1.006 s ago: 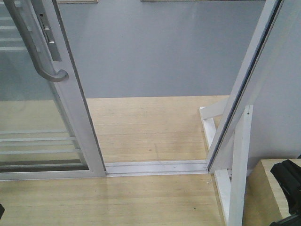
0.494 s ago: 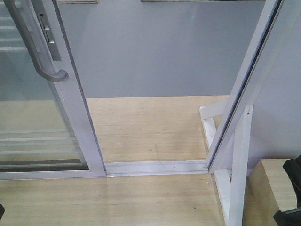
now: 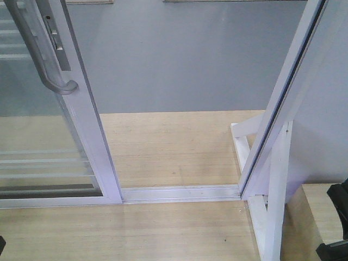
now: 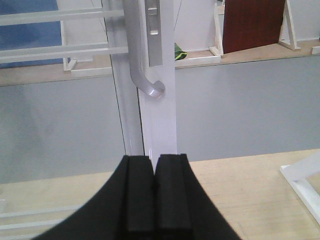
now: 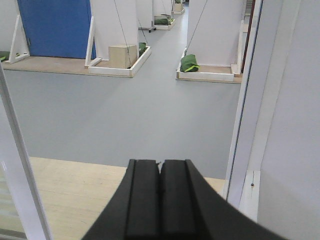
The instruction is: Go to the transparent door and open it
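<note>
The transparent door [image 3: 43,136] stands at the left of the front view, its white stile [image 3: 89,136] bordering an open gap over the floor track [image 3: 179,193]. Its grey curved handle [image 3: 41,54] runs down the stile. The left wrist view faces that stile [image 4: 159,115] and the handle's lower end [image 4: 145,82]. My left gripper [image 4: 154,161] is shut, empty, below and short of the handle. Shut and empty as well, my right gripper [image 5: 160,166] points through the gap at the grey floor. A black part of the right arm [image 3: 340,223] shows at the bottom right.
A fixed white frame [image 3: 277,109] with a slanted white brace [image 3: 274,190] bounds the gap on the right, beside a wooden box [image 3: 312,217]. Beyond the wooden threshold lies grey floor [image 3: 179,60]. Farther off stand a blue panel [image 5: 55,27], a cardboard box [image 5: 122,55] and white partitions.
The black right arm part at the bottom right of the front view has drawn back toward the corner. The door and handle stay in the same place.
</note>
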Robot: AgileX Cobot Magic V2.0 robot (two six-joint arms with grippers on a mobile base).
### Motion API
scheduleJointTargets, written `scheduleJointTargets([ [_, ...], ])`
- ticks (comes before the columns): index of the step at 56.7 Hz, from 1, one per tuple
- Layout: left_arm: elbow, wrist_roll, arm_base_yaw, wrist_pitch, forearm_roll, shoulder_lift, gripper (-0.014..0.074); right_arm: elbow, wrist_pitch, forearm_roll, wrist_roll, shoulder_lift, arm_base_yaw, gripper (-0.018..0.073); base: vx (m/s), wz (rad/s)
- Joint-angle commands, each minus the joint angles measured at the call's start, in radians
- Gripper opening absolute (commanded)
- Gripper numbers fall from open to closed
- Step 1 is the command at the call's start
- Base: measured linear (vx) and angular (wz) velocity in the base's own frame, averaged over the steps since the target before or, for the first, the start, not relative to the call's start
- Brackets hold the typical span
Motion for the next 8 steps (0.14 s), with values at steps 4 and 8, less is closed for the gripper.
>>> scheduleJointTargets([
  [4,0.008,-0.004,-0.005,-0.077,-0.008,-0.015,0.0,0.004,-0.079,-0.006,-0.001,-0.016,-0.005,-0.0004,0.0,0.0],
  [8,0.008,-0.004,-0.005,-0.077,-0.008,-0.015,0.0,0.004,-0.079,-0.006,-0.001,-0.016,-0.005,-0.0004,0.0,0.0],
])
